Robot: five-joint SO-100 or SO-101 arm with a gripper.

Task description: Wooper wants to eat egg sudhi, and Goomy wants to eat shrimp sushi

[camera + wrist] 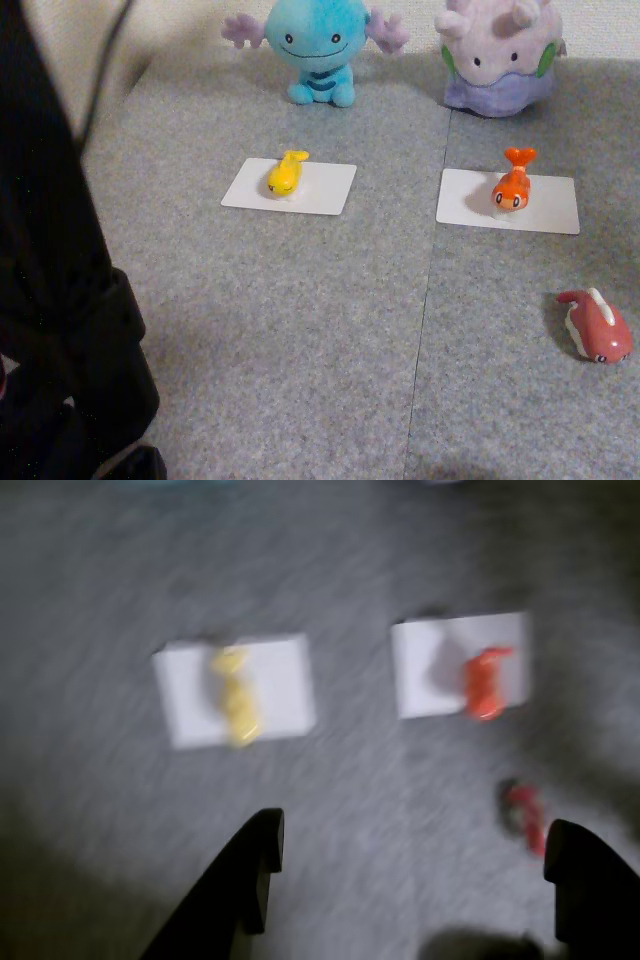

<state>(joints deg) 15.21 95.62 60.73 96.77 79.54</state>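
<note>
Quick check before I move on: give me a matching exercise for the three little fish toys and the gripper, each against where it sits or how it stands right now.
Things:
1. egg sudhi
2. shrimp sushi
3. dark red fish toy
4. gripper

Places or states:
A. lying straight on the grey mat, off both cards
B. on the white card in front of Goomy
C. open, holding nothing, above the mat
D. on the white card in front of Wooper

Pairs: 1-D, 2-B, 3-A, 4-C
</note>
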